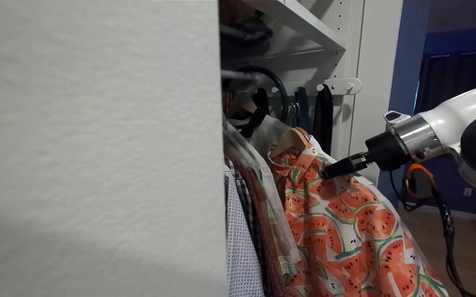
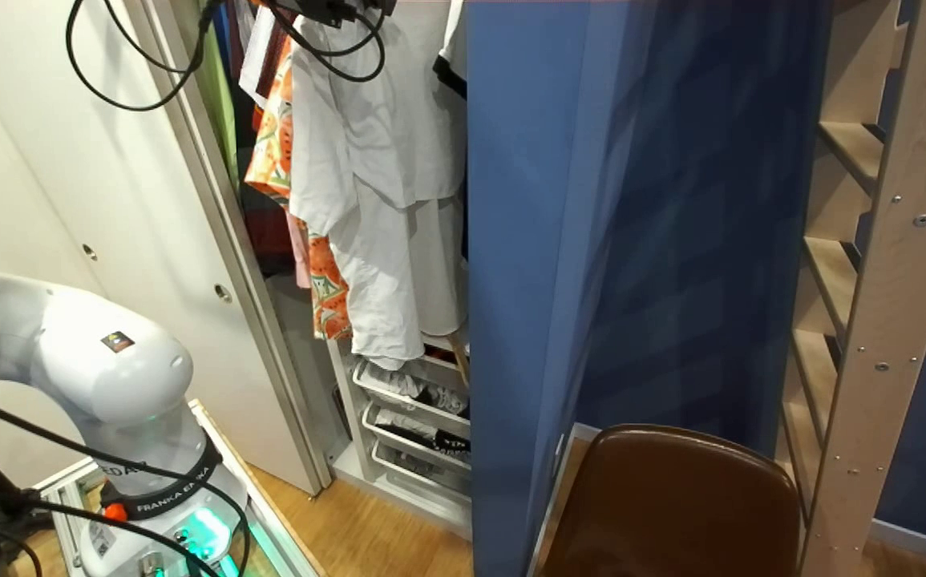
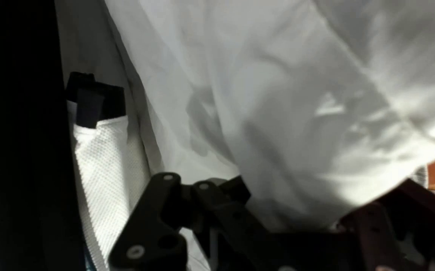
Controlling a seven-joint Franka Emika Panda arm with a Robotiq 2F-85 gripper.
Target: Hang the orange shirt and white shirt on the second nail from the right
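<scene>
Orange watermelon-print cloth shirt [image 1: 347,231]: likely light, limp; take its pale wooden hanger [image 1: 296,139]; I can't tell if your black gripper [image 1: 325,171] grips

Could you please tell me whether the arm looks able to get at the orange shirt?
Probably yes: in an exterior view the gripper overlaps the upper part of the orange shirt, with nothing visible between them. What looks like the white shirt fills much of the wrist view, though, and could snag.
</scene>
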